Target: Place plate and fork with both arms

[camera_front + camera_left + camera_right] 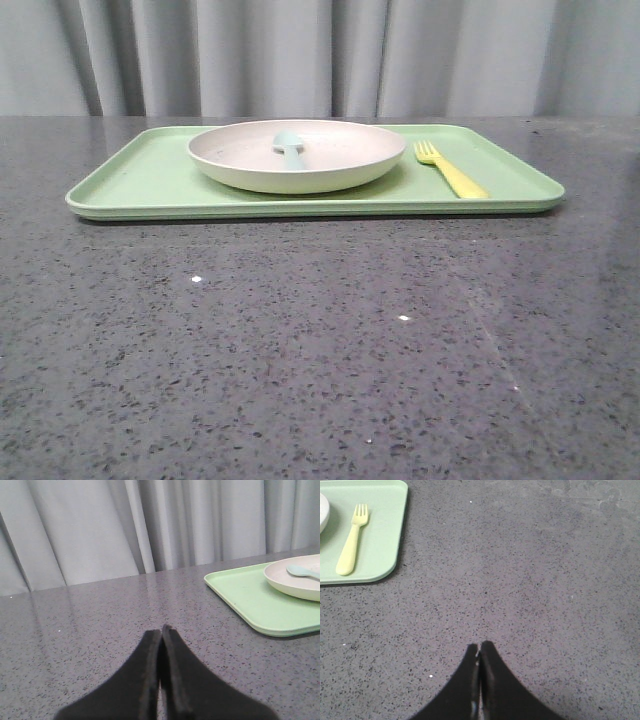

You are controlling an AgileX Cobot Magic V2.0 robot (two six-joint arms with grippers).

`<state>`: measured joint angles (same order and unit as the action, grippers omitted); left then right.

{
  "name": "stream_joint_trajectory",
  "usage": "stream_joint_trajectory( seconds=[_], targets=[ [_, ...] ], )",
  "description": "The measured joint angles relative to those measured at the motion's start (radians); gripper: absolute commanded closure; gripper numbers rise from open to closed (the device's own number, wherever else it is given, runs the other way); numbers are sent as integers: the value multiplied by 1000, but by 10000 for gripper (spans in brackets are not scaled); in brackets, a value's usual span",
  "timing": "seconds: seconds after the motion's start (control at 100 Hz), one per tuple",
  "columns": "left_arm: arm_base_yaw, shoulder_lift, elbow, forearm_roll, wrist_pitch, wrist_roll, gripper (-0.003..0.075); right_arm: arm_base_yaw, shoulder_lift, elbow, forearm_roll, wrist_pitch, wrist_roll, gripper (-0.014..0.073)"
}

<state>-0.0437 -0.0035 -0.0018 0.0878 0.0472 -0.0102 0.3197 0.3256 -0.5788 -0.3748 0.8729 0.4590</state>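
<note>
The cream-white plate [296,155] sits in the middle of the light green tray [140,180] at the far side of the table. The yellow fork [450,168] lies on the tray to the right of the plate. The plate also shows in the left wrist view [295,580], and the fork in the right wrist view [351,540]. My left gripper [161,629] is shut and empty over bare table, left of the tray. My right gripper [479,646] is shut and empty over bare table, right of the tray. Neither gripper shows in the front view.
A small light blue spoon [290,148] lies in the plate; it also shows in the left wrist view [302,571]. The dark speckled stone table [320,340] stretches in front of the tray. Grey curtains [320,55] hang behind the table.
</note>
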Motion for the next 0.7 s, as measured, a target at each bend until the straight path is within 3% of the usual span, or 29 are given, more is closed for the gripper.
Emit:
stream_joint_trajectory(
  seconds=[0.43, 0.7],
  targets=[
    [0, 0, 0, 0, -1, -2, 741, 0, -1, 25, 0, -9, 0, 713],
    [0, 0, 0, 0, -1, -2, 741, 0, -77, 188, 14, -214, -2, 713]
  ],
)
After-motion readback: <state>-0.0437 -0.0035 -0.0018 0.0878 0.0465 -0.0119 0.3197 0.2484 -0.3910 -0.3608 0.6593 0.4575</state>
